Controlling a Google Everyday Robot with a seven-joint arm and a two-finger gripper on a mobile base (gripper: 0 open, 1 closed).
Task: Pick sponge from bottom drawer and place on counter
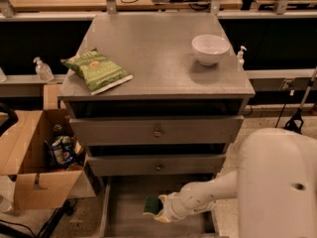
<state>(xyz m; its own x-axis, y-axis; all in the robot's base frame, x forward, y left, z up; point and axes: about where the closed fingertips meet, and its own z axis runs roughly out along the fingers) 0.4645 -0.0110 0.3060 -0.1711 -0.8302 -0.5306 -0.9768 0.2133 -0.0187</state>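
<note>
- The gripper (162,211) is over the open bottom drawer (124,219). It sits at the end of the white arm (210,195), which reaches in from the right side.
- The sponge (151,204) shows against the drawer floor, about in the middle, with its dark green face visible. It seems to be touching the tip of the gripper.
- I cannot tell if the gripper is only spread around the sponge or already pinching it, because its tip is small and blurred against the sponge.
- In my judgement the step in hand is the lift. The lift and the placing on the counter (158,53) are not yet done.
- If the hold takes only one edge, the soft sponge may bend and slip out during the lift, and fall back into the drawer or onto the floor.
- The front of the middle drawer (157,165) stands just behind and above the sponge. A lift too close to it may knock the arm or the sponge against it.
- The counter carries a green chip bag (95,70) near its left edge and a white bowl (210,47) at the right. A careless placing could push one of them, so the free middle part seems safer.
</note>
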